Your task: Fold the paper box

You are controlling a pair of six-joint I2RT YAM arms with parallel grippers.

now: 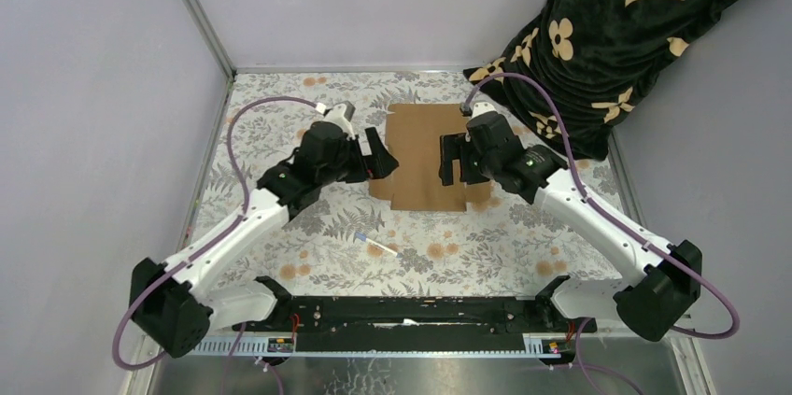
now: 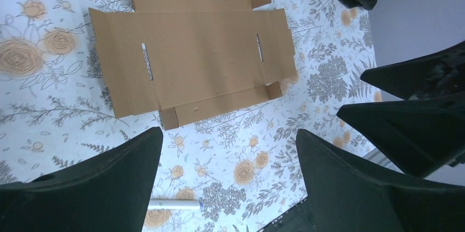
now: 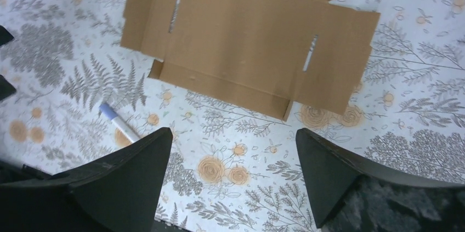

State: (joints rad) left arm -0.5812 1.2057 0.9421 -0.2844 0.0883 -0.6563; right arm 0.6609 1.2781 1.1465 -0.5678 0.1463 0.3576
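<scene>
Centrally, the paper box (image 1: 420, 148) lies flat and unfolded on the floral table (image 1: 486, 246). Left gripper (image 1: 383, 160) and right gripper (image 1: 449, 160) hover over its side edges, both spread wide, holding nothing. A white pen (image 1: 378, 246) lies nearer the arm bases.

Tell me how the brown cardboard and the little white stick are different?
The paper box is brown; the white stick is white with a blue tip. The paper box is a wide flat sheet with flaps and slits; the white stick is thin and much smaller. The paper box lies farther back on the flowery table; the white stick lies nearer the front edge. Both lie flat, and nothing holds either.
</scene>
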